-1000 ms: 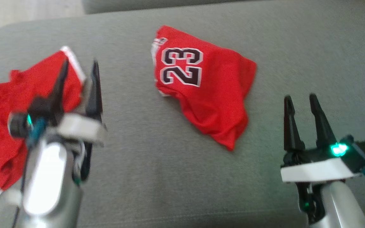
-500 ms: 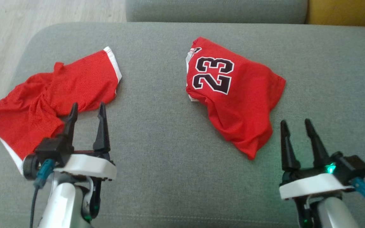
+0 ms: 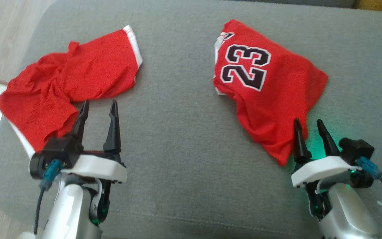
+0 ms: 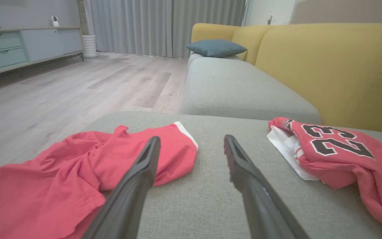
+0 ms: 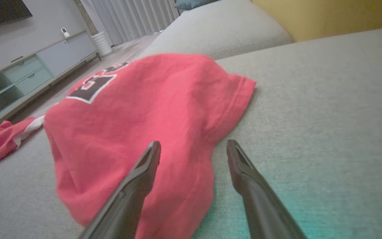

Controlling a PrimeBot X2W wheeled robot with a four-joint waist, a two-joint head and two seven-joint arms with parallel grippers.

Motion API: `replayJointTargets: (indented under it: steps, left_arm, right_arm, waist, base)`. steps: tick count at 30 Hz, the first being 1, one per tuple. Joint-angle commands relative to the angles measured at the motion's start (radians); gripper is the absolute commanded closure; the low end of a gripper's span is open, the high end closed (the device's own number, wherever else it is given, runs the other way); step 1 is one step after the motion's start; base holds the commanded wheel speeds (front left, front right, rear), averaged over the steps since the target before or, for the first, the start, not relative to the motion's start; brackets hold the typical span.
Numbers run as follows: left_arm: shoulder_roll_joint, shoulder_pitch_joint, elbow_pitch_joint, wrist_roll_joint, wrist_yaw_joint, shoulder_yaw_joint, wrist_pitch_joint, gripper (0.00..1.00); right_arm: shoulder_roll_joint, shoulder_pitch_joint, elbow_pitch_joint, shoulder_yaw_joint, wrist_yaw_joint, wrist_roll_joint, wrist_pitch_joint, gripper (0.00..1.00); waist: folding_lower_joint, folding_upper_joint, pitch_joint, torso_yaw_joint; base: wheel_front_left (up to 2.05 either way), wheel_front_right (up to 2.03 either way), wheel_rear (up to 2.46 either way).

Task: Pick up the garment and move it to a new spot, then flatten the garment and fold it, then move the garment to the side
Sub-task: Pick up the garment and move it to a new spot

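A crumpled red jersey [image 3: 270,89] with a black "23" lies on the right of the grey sofa cushion [image 3: 177,132]. Red shorts [image 3: 68,83] with white trim lie bunched on the left. My right gripper [image 3: 308,121] is open at the jersey's near right edge. In the right wrist view its left finger stands over the jersey [image 5: 138,109] and the right gripper [image 5: 193,143] holds nothing. My left gripper [image 3: 99,103] is open just right of the shorts' near edge. In the left wrist view the left gripper [image 4: 191,139] points between the shorts [image 4: 78,166] and the jersey [image 4: 343,149].
The cushion's left edge drops to a wooden floor [image 4: 61,86]. A yellow sofa back [image 4: 327,66] rises behind the jersey, and a second grey seat [image 4: 237,89] with a blue pillow [image 4: 216,47] lies beyond. A low cabinet [image 4: 12,46] stands against the far wall.
The head camera has shifted, so the whole picture slid. My right gripper has come closer to the jersey's near edge. Both grippers stay open.
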Motion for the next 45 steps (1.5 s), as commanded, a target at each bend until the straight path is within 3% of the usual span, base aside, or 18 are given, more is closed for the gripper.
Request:
replayJointTargets:
  steps: [1, 7, 8, 9, 15, 26, 30, 35, 36, 37, 45]
  left_arm:
    - [0.005, -0.043, -0.025, 0.009, -0.003, 0.029, -0.005, 0.0]
    - [0.003, -0.057, -0.021, 0.011, -0.009, 0.036, -0.005, 0.0]
    - [0.003, -0.059, -0.021, 0.011, -0.01, 0.036, -0.005, 0.0]
    - [0.003, -0.06, -0.02, 0.011, -0.01, 0.036, -0.005, 0.0]
    - [0.002, -0.056, -0.015, 0.012, -0.004, 0.043, -0.005, 0.0]
    - [0.001, -0.029, -0.014, -0.006, 0.012, 0.027, -0.005, 0.0]
    - [0.001, -0.026, -0.018, -0.015, 0.021, 0.009, -0.005, 0.0]
    - [0.001, -0.033, -0.023, -0.025, 0.026, -0.005, -0.005, 0.0]
    - [0.001, -0.033, -0.023, -0.026, 0.026, -0.005, -0.005, 0.0]
    - [0.001, -0.033, -0.022, -0.027, 0.026, -0.005, -0.005, 0.0]
    - [0.001, -0.03, -0.012, -0.033, 0.029, -0.002, -0.005, 0.0]
  right_arm:
    - [-0.002, -0.033, -0.012, 0.023, 0.008, 0.001, -0.006, 0.0]
    - [-0.002, -0.11, 0.121, 0.019, 0.008, -0.002, -0.006, 0.0]
    - [-0.002, -0.12, 0.143, 0.021, 0.008, 0.001, -0.006, 0.45]
    - [-0.002, -0.131, 0.163, 0.025, 0.008, 0.003, -0.006, 1.0]
    - [-0.002, -0.175, 0.154, -0.04, 0.008, -0.08, -0.006, 1.0]
    - [-0.002, -0.198, -0.065, -0.353, 0.008, -0.413, -0.002, 1.0]
    - [-0.003, -0.237, -0.134, -0.473, 0.008, -0.565, 0.041, 1.0]
    - [-0.012, -0.288, -0.19, -0.577, 0.008, -0.676, 0.104, 1.0]
    - [-0.011, -0.293, -0.191, -0.59, 0.008, -0.691, 0.119, 0.56]
    - [-0.011, -0.298, -0.191, -0.603, 0.008, -0.699, 0.132, 0.0]
    - [-0.003, -0.281, -0.189, -0.604, 0.008, -0.71, 0.132, 0.0]
  waist:
    - [0.0, 0.0, 0.02, 0.019]
    - [0.0, 0.0, 0.056, 0.046]
    - [0.0, 0.0, 0.06, 0.048]
    - [0.0, 0.0, 0.062, 0.05]
    - [0.0, 0.0, 0.051, 0.037]
    - [0.0, 0.0, -0.029, -0.029]
    - [0.0, 0.0, -0.037, -0.038]
    - [0.0, 0.0, -0.027, -0.034]
    - [0.0, 0.0, -0.024, -0.033]
    - [0.0, 0.0, -0.023, -0.032]
    - [0.0, 0.0, -0.028, -0.035]
  base:
    - [0.0, 0.0, 0.0]
    - [0.0, 0.0, 0.0]
    - [0.0, 0.0, 0.0]
    - [0.0, 0.0, 0.0]
    - [0.0, 0.0, 0.0]
    - [0.0, 0.0, 0.0]
    - [0.0, 0.0, 0.0]
    - [0.0, 0.0, 0.0]
    - [0.0, 0.0, 0.0]
    - [0.0, 0.0, 0.0]
    - [0.0, 0.0, 0.0]
